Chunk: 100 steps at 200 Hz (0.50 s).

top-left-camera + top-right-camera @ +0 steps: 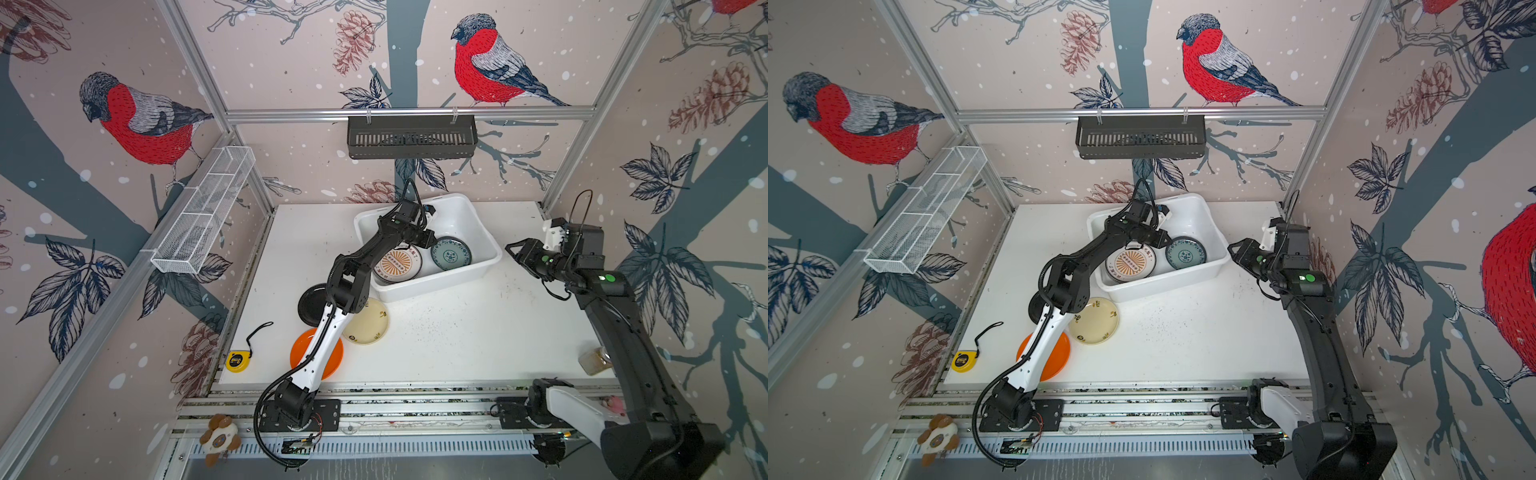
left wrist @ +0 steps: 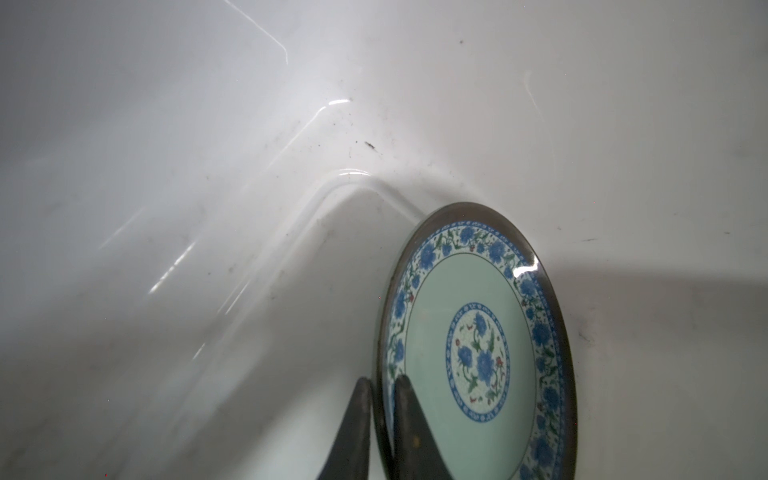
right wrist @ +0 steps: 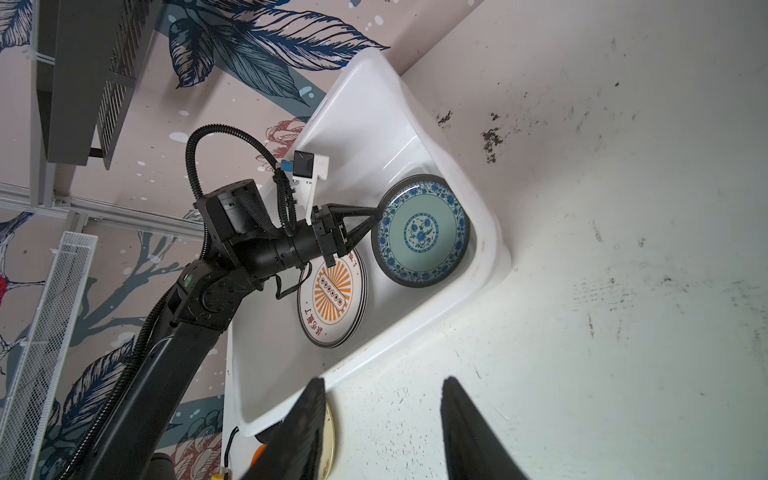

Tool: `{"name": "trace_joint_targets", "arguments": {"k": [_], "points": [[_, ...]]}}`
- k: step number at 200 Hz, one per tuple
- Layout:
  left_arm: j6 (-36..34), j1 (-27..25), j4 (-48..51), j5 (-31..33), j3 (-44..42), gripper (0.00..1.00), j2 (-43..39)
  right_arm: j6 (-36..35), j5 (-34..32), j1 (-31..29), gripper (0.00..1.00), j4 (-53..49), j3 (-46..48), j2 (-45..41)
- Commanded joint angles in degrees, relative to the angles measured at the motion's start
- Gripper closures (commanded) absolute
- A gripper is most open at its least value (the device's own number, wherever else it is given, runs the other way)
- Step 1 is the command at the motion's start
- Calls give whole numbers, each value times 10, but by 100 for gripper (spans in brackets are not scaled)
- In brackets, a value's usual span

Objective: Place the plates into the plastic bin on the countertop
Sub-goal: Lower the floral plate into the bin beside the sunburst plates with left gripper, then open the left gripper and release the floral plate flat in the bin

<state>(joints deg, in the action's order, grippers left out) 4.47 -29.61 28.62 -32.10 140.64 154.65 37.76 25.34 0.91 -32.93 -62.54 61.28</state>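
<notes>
The left end effector (image 2: 382, 379) is inside the plastic bin (image 1: 440, 284), jaws nearly together astride the rim of the teal plate (image 1: 451, 253). Whether they actually pinch it cannot be told. That plate lies in the bin's right half, just beside the stacked sunburst plates (image 1: 397, 264). The right end effector (image 1: 512, 251) hangs with jaws apart and empty, right of the bin in both top views. Toward the lower left of those views, the black plate (image 1: 311, 305), cream plate (image 1: 368, 322) and orange plate (image 1: 296, 353) lie on the counter (image 1: 457, 340), partly under the left arm.
</notes>
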Motion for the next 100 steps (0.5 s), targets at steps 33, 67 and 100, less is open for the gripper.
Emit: {"name": "trace_joint_targets", "arguments": {"k": [33, 67, 100], "points": [[-7, -2, -3, -7, 4, 81, 2, 6, 3, 1, 53, 18, 1, -1], [-14, -1, 0, -3, 5, 80, -4, 8, 4, 1, 53, 21, 1, -1], [-33, 3, 9, 5, 15, 78, -31, 8, 5, 1, 53, 30, 0, 1]]}}
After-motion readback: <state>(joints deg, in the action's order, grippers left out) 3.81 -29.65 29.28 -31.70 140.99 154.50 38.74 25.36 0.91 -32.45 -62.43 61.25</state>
